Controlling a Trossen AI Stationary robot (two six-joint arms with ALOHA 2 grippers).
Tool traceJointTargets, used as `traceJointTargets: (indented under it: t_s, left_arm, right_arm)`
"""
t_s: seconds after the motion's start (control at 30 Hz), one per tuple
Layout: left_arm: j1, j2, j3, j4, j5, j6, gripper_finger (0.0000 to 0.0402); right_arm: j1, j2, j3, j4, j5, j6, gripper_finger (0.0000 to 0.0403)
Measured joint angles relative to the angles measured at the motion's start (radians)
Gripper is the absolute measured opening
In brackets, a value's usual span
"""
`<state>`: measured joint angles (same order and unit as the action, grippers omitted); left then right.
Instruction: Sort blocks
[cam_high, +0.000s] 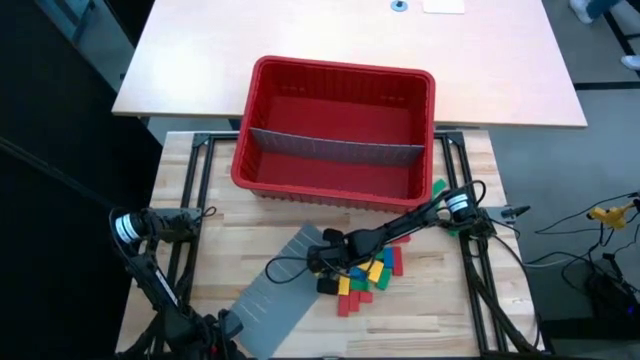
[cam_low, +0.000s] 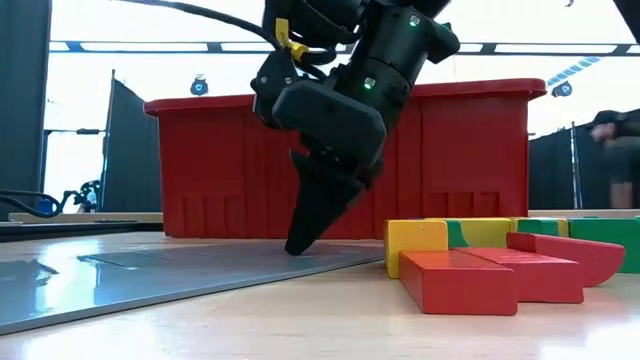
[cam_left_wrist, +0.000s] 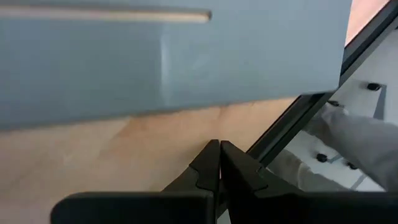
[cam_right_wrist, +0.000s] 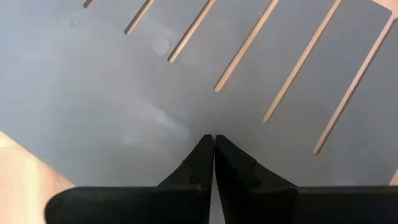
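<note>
A pile of small red, yellow, green and blue blocks (cam_high: 370, 275) lies on the wooden table in front of the red bin (cam_high: 340, 68); in the low view the blocks (cam_low: 470, 265) sit to the right. A flat grey slotted panel (cam_high: 275, 295) lies on the table to their left. My right gripper (cam_high: 322, 268) is shut and slants down, its tips on this panel beside the pile. My left gripper (cam_left_wrist: 219, 143) is shut, holds nothing, and hovers over the bare wood by the panel's near left end (cam_left_wrist: 186, 56). My right gripper has its shut fingertips (cam_low: 297, 248) down on the grey panel's top face (cam_right_wrist: 186, 118), near the panel's far right end. The fingers come from above, slanting down from the table's right. The panel lies flat on the table.
A second grey panel (cam_high: 335, 150) stands as a divider across the inside of the red bin. One green block (cam_high: 438, 187) lies apart by the bin's right corner. Black frame rails (cam_high: 205, 175) run along both sides of the table. Cables (cam_high: 560, 240) trail at the right.
</note>
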<state>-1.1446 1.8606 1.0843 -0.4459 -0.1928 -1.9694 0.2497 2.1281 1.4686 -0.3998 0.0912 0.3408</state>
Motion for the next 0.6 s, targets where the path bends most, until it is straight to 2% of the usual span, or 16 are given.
traceJointTargets:
  t_s: [0.13,0.3,0.43,0.6]
  left_arm:
    - [0.0,0.0,0.001,-0.022,0.0,0.105,0.0]
    - [0.0,0.0,0.001,-0.007,0.0,0.322,0.0]
    - [0.0,0.001,0.0,0.075,-0.004,0.499,0.0]
    - [0.0,0.001,0.0,0.151,-0.009,0.642,0.0009]
  right_arm:
    - [0.002,0.001,0.0,0.02,-0.002,0.002,0.0]
    - [0.001,0.001,0.0,0.019,-0.001,0.001,0.0]
    - [0.001,0.001,0.0,0.02,-0.001,0.001,0.0]
    - [0.001,0.001,0.0,0.02,0.002,0.002,0.0]
